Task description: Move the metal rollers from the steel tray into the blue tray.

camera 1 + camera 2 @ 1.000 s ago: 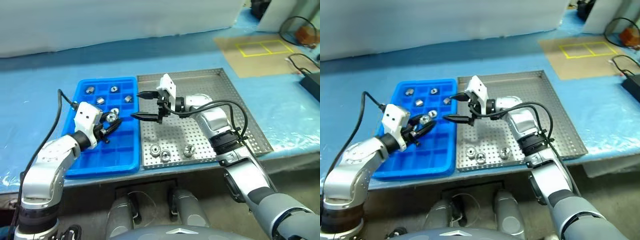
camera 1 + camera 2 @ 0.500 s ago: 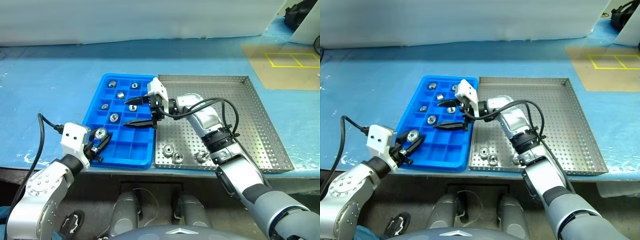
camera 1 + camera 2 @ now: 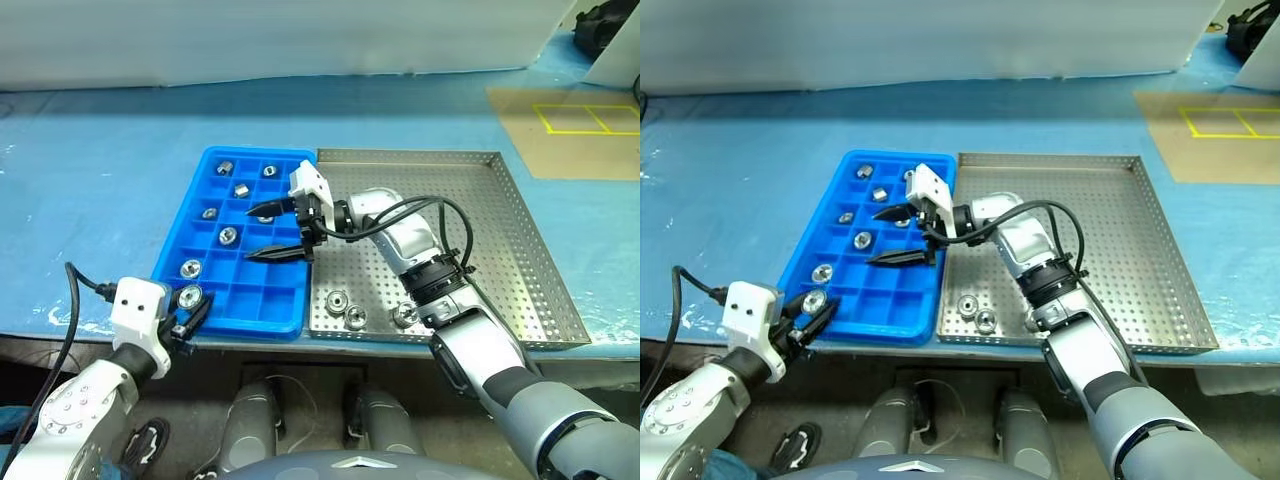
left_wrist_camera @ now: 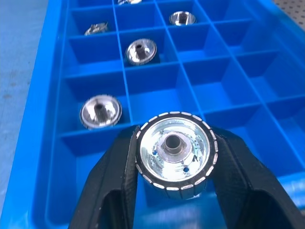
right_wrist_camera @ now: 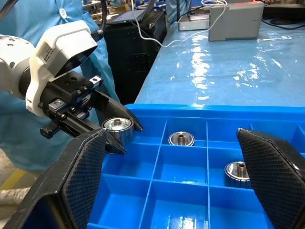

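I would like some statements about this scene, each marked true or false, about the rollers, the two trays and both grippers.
1. The left gripper is shut on a metal roller. True.
2. The right gripper is shut on a roller. False: its fingers are open and hold nothing.
3. Three rollers lie on the steel tray near its front edge. True.
4. The blue tray is empty. False: several of its compartments already hold a roller each.
5. The right gripper hangs over the steel tray's far right corner. False: it hangs over the blue tray, beside the steel tray.
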Controlling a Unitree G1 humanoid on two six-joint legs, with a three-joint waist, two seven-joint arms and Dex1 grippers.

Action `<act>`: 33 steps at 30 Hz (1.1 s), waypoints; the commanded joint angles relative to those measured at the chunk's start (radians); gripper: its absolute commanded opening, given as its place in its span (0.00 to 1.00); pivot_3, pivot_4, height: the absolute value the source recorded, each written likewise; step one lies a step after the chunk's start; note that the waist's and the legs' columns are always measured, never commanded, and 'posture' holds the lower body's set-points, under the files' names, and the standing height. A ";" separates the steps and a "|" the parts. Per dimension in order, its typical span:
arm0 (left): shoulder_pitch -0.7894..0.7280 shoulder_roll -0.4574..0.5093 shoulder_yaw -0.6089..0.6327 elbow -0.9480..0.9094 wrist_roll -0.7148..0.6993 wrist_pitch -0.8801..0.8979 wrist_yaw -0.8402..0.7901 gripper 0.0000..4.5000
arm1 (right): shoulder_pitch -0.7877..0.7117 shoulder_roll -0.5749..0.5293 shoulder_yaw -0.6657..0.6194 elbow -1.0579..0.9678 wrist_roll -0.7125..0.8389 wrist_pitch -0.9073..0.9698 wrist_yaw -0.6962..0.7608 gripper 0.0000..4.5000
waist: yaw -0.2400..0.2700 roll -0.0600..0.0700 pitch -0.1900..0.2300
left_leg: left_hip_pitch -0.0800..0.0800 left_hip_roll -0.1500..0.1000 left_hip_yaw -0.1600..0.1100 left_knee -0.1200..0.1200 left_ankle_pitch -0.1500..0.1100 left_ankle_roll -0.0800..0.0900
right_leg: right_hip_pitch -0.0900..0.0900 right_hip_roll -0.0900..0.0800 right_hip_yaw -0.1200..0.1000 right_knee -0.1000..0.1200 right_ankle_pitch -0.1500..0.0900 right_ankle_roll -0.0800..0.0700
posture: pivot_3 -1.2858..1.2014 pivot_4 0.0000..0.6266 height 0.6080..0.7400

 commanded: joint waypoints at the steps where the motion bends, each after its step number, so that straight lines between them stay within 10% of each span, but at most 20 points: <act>1: -0.004 0.003 0.004 -0.024 0.008 -0.046 0.009 0.40 | -0.016 0.008 -0.002 -0.019 0.003 -0.017 0.006 1.00 | 0.001 0.000 0.000 | 0.000 0.000 0.000 0.000 0.000 0.000 | 0.000 0.000 0.000 0.000 0.000 0.000 | 0.51 0.24 1.00; 8: -0.057 0.011 -0.003 0.039 0.010 -0.060 0.013 0.40 | -0.013 0.008 -0.008 -0.018 -0.005 -0.020 -0.006 1.00 | 0.000 0.000 0.000 | 0.001 0.000 0.000 0.000 0.000 0.000 | 0.000 0.000 0.000 0.000 0.000 0.000 | 0.50 0.24 1.00; 14: -0.075 0.043 -0.022 0.045 0.002 -0.045 -0.015 0.92 | -0.008 0.005 -0.015 -0.025 -0.009 -0.017 -0.016 1.00 | -0.001 0.000 0.000 | 0.001 0.000 0.000 0.000 0.000 0.000 | 0.000 0.000 0.000 0.000 0.000 0.000 | 0.49 0.24 1.00; 33: -0.567 0.218 -0.184 0.306 -0.036 -0.088 -0.216 0.92 | 0.031 -0.117 -0.092 -0.117 -0.005 0.048 -0.086 1.00 | -0.043 -0.001 -0.001 | 0.001 0.000 0.002 0.002 0.003 -0.002 | -0.003 0.000 0.002 0.007 0.000 -0.001 | 0.39 0.24 1.00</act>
